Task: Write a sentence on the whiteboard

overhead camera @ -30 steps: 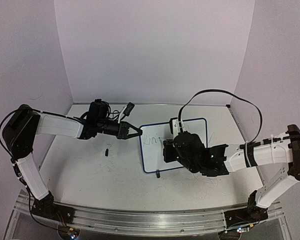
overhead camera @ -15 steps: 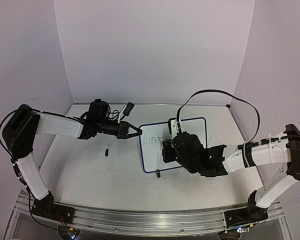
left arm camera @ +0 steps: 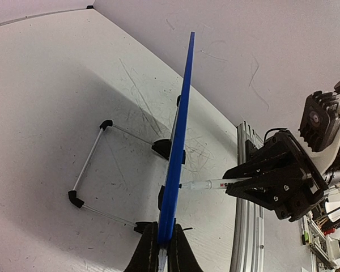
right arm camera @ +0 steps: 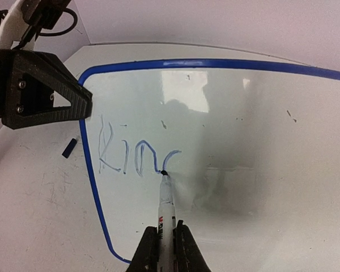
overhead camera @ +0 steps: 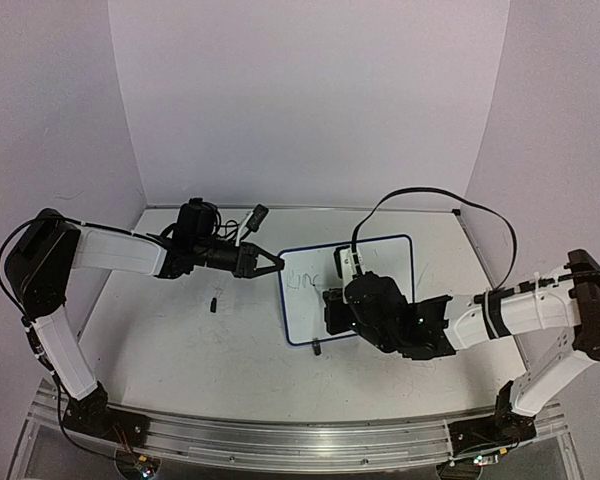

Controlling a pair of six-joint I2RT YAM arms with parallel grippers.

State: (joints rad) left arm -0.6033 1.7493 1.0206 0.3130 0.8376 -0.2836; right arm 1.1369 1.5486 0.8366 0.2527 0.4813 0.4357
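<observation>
- One scuffed grey-white table (overhead camera: 180, 340) under everything.
- Whiteboard (overhead camera: 300, 315) mid-table, between the two grippers.
- Left gripper (left arm camera: 164, 238) clamped on the board's blue left edge.
- Right gripper (right arm camera: 164, 241) pinching a marker (right arm camera: 166, 204), tip touching the board.
- Sentence (right arm camera: 133, 156) reads "Kin" plus one curved stroke, at the board's upper left.
- Small black cap (overhead camera: 214, 301) on the table, left of the board, apart.

Overhead view looks down; both wrist views closely share the whiteboard (right arm camera: 243, 141).

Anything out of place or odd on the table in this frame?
Only minor things. A small black piece, possibly a pen cap, lies loose on the table left of the whiteboard. The tabletop also carries faint scribble scratches.
</observation>
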